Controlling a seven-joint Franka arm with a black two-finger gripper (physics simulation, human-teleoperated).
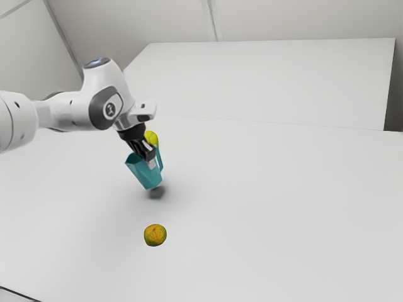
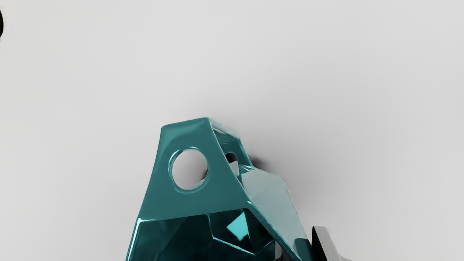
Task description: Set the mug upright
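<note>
The white Franka arm point(image 1: 63, 112) is extended from the exterior view's left, its forearm held nearly level. At the wrist point(image 1: 108, 94) it is bent sharply downward. The black two-finger claw point(image 1: 149, 156) is angled obliquely down, tipped toward the exterior view's right, and its fingers are closed on what is gripped between them. In the wrist view one pale-faced fingertip point(image 2: 326, 243) is seen.

The arm point(image 1: 74, 111) is glossy white, rounded, with dark grey joint rings (one bearing a small round emblem).
</note>
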